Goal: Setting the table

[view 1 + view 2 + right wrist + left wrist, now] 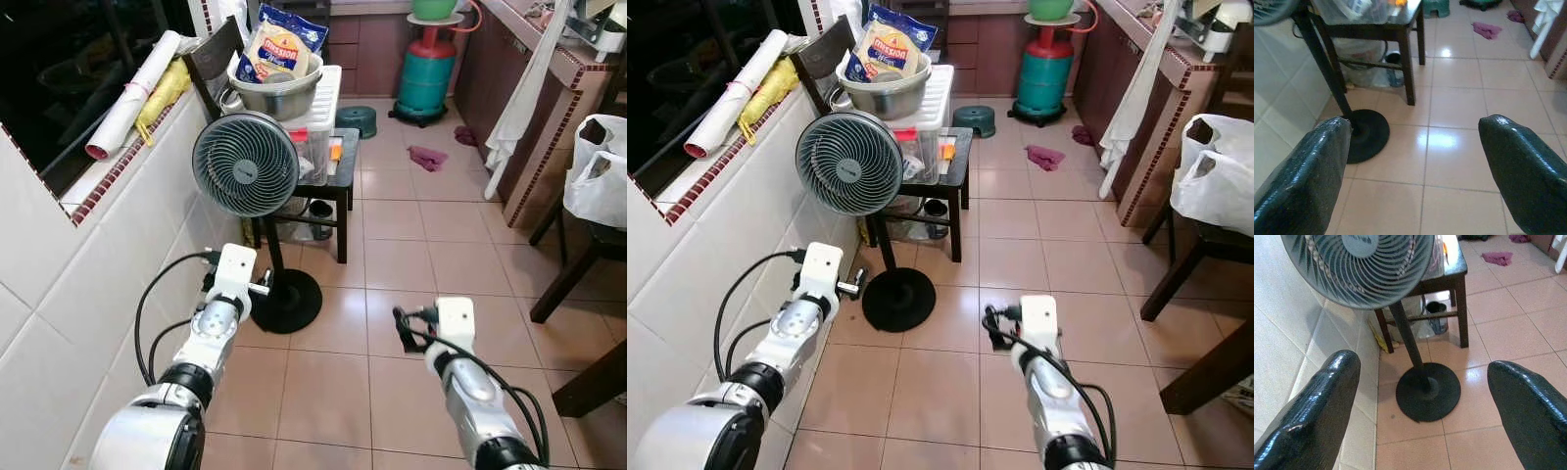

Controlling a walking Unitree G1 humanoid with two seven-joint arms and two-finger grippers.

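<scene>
Both my arms reach forward over a tiled floor. My left gripper [1422, 367] is open and holds nothing; it points at the black round base [1427, 391] of a standing fan [245, 164]. My right gripper [1415, 127] is also open with nothing in it, over bare floor tiles to the right of the fan base. Behind the fan stands a small dark table [345, 166] with a clear plastic box on it. On that box sits a metal bowl [279, 96] holding a bag of tortillas [279, 44].
A white tiled wall runs close along my left, with a rolled paper [132, 93] on its sill. Dark chair legs [568, 284] and a white plastic bag [598, 171] stand at the right. A gas cylinder [427, 78], a green stool [357, 119] and a pink cloth [427, 157] lie farther ahead.
</scene>
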